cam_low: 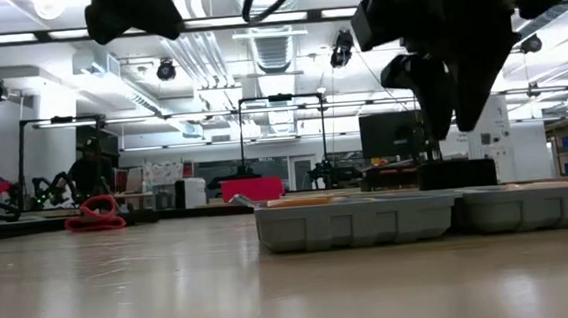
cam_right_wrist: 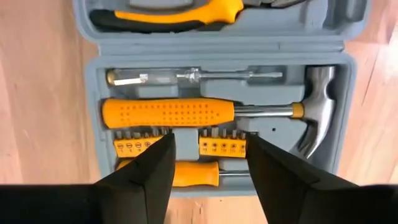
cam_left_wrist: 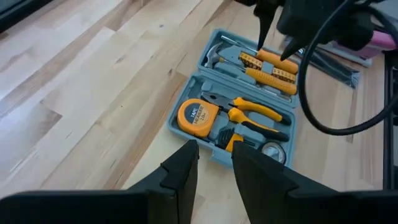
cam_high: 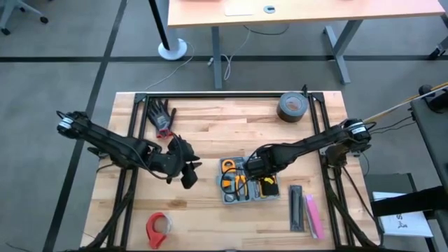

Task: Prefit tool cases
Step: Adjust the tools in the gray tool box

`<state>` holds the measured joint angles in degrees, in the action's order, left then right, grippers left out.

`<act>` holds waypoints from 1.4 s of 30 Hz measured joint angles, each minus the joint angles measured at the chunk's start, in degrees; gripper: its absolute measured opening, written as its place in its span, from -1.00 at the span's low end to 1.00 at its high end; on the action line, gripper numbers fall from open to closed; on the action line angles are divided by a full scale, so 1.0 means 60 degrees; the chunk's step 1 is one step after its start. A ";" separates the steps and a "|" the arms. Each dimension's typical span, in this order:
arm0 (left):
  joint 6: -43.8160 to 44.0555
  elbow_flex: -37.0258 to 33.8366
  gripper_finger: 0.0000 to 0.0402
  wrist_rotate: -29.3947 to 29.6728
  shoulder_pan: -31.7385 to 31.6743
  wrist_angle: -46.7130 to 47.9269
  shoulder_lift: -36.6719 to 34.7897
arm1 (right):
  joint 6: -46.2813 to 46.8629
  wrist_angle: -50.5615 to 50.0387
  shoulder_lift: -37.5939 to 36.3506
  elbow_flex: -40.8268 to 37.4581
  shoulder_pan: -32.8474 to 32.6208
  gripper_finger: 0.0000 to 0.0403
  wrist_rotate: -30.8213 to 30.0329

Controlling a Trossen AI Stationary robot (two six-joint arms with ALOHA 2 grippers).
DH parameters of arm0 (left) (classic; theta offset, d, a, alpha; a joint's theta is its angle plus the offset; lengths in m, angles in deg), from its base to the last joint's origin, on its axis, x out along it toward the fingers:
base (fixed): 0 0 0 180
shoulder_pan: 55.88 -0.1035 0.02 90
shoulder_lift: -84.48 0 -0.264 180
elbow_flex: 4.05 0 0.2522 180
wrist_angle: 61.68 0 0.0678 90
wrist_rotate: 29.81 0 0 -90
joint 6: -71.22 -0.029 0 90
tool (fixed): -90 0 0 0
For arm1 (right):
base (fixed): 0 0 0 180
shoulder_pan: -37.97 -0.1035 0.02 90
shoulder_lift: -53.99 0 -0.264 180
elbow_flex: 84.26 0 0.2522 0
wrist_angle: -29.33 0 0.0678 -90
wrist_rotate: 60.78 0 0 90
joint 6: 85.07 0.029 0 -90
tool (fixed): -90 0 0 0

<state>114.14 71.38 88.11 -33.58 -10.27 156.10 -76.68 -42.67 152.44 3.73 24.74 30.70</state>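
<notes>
Tool case [cam_right_wrist: 217,56] tools show to wrists and high view; right gripper [cam_right_wrist: 208,165] open, left gripper [cam_left_wrist: 214,163] narrowly parted

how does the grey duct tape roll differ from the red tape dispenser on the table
The grey duct tape roll is a plain thick ring lying flat at the table's far edge, on the right arm's side; the red tape dispenser is a smaller roll in a red holder, near the front edge on the left arm's side. The grey roll looks wider and bulkier. Both sit apart from the open blue-grey plastic tool case, and neither claw touches them.
</notes>
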 joint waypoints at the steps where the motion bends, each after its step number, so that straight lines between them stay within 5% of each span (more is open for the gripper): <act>1: 0.0000 0.0000 -0.48 0.0000 0.0004 0.0012 -0.0014 | -0.0016 0.0046 0.0003 -0.0072 0.0000 -0.12 0.0003; 10: 0.0008 0.0000 -0.48 -0.0097 0.0049 0.0132 -0.0066 | 0.0177 0.3842 -0.0003 -0.2925 0.0151 -0.19 0.0797; 32: 0.0124 0.0007 -0.48 -0.0262 0.0171 0.0336 -0.0120 | -0.0238 -0.0494 -0.0535 0.0537 0.0127 -0.27 -0.0019; 42: 0.0153 0.0007 -0.48 -0.0262 0.0188 0.0451 -0.0164 | -0.0161 -0.0813 -0.0517 0.0800 0.0124 -0.34 0.0003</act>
<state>115.06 71.42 86.54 -32.45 -7.56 155.11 -77.65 -47.55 149.35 8.53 25.48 30.71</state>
